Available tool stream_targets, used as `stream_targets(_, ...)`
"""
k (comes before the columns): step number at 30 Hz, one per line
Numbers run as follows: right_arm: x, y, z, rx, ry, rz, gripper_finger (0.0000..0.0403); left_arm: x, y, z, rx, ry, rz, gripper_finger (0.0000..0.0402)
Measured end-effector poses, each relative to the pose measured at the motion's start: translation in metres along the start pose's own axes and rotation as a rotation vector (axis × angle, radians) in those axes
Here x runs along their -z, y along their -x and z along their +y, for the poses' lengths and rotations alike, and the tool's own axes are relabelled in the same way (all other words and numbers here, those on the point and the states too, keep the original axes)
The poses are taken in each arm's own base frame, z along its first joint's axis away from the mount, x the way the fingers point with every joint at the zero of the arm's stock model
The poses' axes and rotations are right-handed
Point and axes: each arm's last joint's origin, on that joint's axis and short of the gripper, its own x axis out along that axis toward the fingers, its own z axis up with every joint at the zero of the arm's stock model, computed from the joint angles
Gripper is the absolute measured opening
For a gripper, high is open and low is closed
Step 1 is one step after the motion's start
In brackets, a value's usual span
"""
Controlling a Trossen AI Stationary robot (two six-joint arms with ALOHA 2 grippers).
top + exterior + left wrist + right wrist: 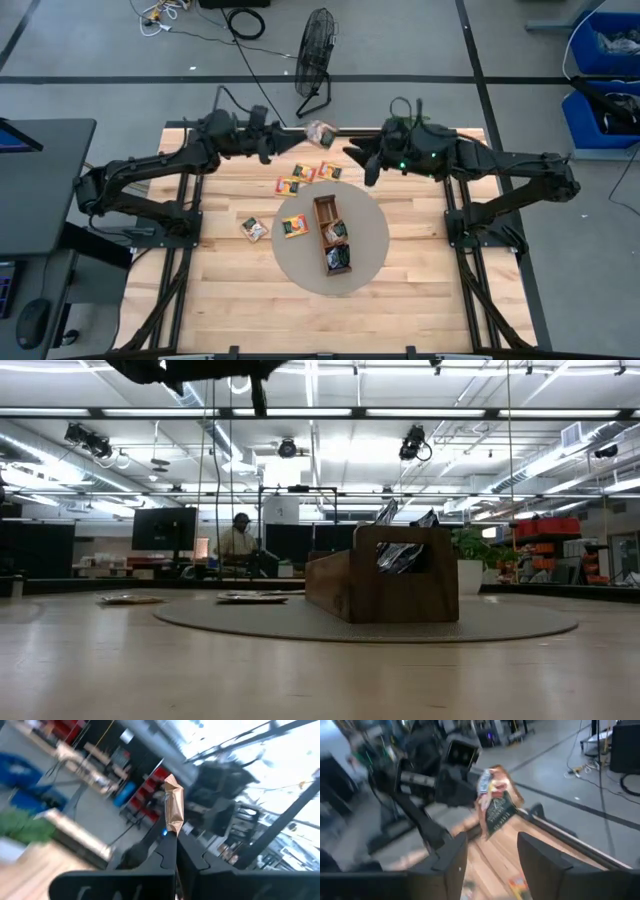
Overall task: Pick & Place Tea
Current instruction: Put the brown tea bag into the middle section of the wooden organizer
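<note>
A tea sachet [321, 131], dark with an orange end, hangs in the air over the table's far edge, and my left gripper [306, 137] is shut on it. My right gripper [360, 160] stands open just to the right of it, with nothing between its fingers; in the right wrist view the sachet [495, 802] floats beyond the fingertips. Several more orange and dark sachets [303, 176] lie flat on the wood. One lies on the round mat [370, 215]. The wooden tray [331, 235] stands on the mat with dark sachets upright in it. My left gripper pinches the sachet by one edge [173, 831] between its two shut fingers. The fingers come about level from the table's left. The sachet sticks out past the fingertips, seen edge-on, lifted clear of the table.
A lone sachet [255, 228] lies left of the mat. In the low view the tray [385, 575] stands mid-table with sachets [400, 535] poking above its wall. A black fan [315, 55] stands on the floor beyond the far edge. Bare wood lies toward the near edge.
</note>
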Motion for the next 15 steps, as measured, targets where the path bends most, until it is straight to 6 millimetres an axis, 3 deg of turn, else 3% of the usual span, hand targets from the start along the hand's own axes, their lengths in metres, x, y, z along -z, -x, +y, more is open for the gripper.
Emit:
stream_targets(7, -0.014, -0.004, -0.001, -0.034, -0.081, -0.119, 0.0192, -0.008, 0.0, -0.013, 0.101, -0.05, -0.099, 0.0001)
stream_targets(15, -0.025, -0.016, -0.006, -0.129, -0.159, -0.196, 0.0185, -0.011, 0.001, -0.014, 0.092, -0.041, -0.147, 0.0001)
